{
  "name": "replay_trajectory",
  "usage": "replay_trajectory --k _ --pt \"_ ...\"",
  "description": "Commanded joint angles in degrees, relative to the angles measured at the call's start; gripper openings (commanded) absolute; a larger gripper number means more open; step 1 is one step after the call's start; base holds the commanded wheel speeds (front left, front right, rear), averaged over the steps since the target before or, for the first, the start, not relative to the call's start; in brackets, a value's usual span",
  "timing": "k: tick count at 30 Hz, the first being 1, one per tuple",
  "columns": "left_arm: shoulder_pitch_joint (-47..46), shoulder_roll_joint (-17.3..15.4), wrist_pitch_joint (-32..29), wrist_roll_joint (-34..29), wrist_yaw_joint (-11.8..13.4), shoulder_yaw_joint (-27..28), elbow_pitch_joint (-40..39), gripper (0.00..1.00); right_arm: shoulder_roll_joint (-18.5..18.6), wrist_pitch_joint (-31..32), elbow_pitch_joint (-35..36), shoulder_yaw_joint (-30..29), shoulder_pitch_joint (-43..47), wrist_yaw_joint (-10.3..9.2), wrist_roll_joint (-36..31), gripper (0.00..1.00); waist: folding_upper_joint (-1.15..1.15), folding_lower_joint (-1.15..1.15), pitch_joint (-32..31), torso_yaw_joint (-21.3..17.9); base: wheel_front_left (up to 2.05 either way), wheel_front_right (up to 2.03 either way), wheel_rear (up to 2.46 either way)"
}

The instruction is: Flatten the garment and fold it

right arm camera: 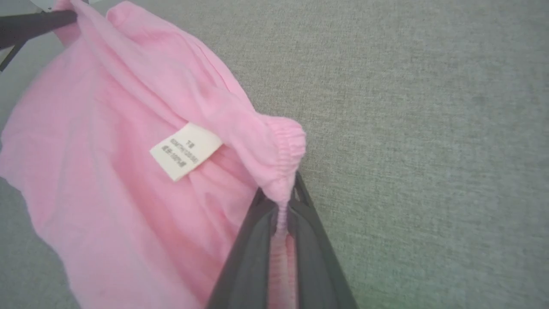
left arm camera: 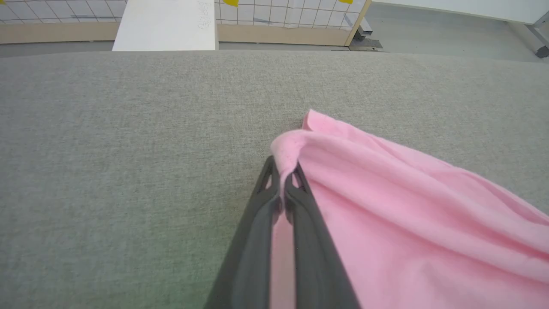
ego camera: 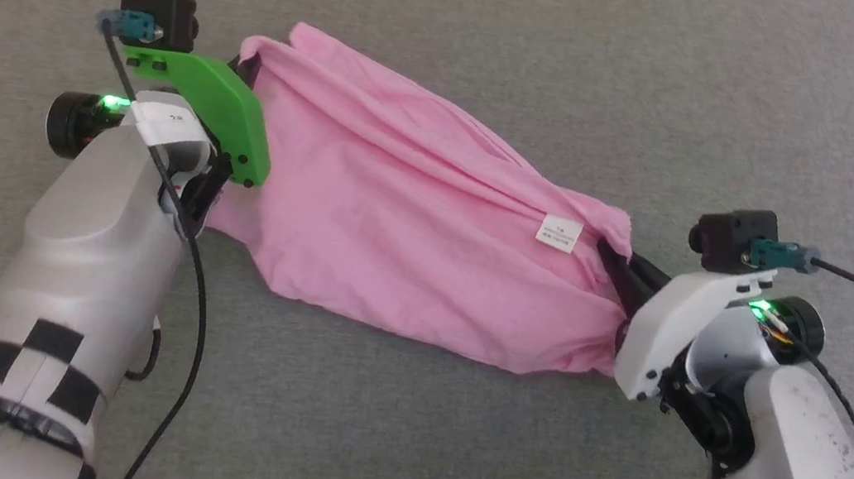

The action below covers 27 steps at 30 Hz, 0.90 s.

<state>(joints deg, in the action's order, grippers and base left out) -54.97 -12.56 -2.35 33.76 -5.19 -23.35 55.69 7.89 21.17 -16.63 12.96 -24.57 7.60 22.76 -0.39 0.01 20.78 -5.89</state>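
Left gripper (left arm camera: 283, 182): pinching garment (ego camera: 413, 221) corner.
Right gripper (right arm camera: 284, 201): pinching gathered edge.
Garment: spans between grippers, label (ego camera: 559, 234) up.

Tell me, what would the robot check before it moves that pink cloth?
1. Left gripper shut on the pink garment corner: ok.
2. Right gripper shut on its gathered edge: ok.
3. Garment pulled flat between them: not ok, long folds run along it.
4. White label in sight, facing up: ok.
5. Garment over the grey fabric surface, away from its edges: ok.
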Motion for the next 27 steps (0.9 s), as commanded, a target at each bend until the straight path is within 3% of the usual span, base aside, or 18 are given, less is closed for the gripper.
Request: replay_trajectory --k 1,4,5,6,7,8,16,21,27 --pt "-1.97 0.67 1.01 -0.46 -0.59 -0.47 1.26 0.00 0.01 -0.50 -1.15 0.46 -0.76 -0.11 0.47 0.00 0.39 -0.01 1.41 -1.41 0.00 0.00 0.00" --pt "-3.61 1.52 2.88 -0.65 -1.17 -1.22 3.96 0.00 0.20 -1.15 -2.67 1.01 -1.41 -0.11 0.87 0.00 0.39 -0.01 1.63 -1.57 0.00 0.00 0.00" --pt "-4.00 1.81 2.99 -0.47 -1.37 -1.41 5.14 0.00 0.27 -1.28 -3.17 1.50 -1.57 -0.11 1.11 0.10 0.39 -0.01 1.59 -1.65 0.00 0.00 0.00" --pt "-4.31 1.95 3.27 -0.35 -1.51 -1.53 5.92 0.14 0.30 -1.42 -3.50 1.89 -1.66 -0.11 1.37 0.25 0.39 -0.01 1.54 -1.73 0.00 0.00 0.00" --pt "-4.55 2.11 3.77 -0.07 -1.64 -1.52 6.84 0.86 0.29 -1.63 -3.86 2.45 -1.71 -0.11 1.82 0.79 0.39 -0.01 1.33 -1.84 0.00 0.00 0.00" --pt "-4.70 2.26 4.15 0.16 -1.74 -1.53 7.52 1.00 0.36 -1.88 -4.09 2.83 -1.75 -0.11 2.10 1.00 0.39 -0.01 1.18 -1.90 0.00 0.00 0.00" --pt "-3.94 2.60 10.18 2.10 -2.23 -1.88 9.73 1.00 1.71 -7.69 -4.22 4.62 0.49 -0.11 2.79 1.00 0.39 -0.01 -2.36 -1.40 0.00 0.00 0.00" --pt "-1.77 1.91 14.77 3.20 -2.27 -2.66 7.41 1.00 1.61 -15.37 -0.40 1.59 4.51 -0.11 0.23 1.00 0.39 -0.01 -5.28 -0.22 0.00 0.00 0.00" --pt "3.95 -0.47 16.15 5.49 -2.28 -2.75 3.84 1.00 -0.16 -21.79 5.96 -2.92 10.72 -0.11 -5.12 1.00 0.39 -0.01 -8.62 0.50 0.00 0.00 0.00"
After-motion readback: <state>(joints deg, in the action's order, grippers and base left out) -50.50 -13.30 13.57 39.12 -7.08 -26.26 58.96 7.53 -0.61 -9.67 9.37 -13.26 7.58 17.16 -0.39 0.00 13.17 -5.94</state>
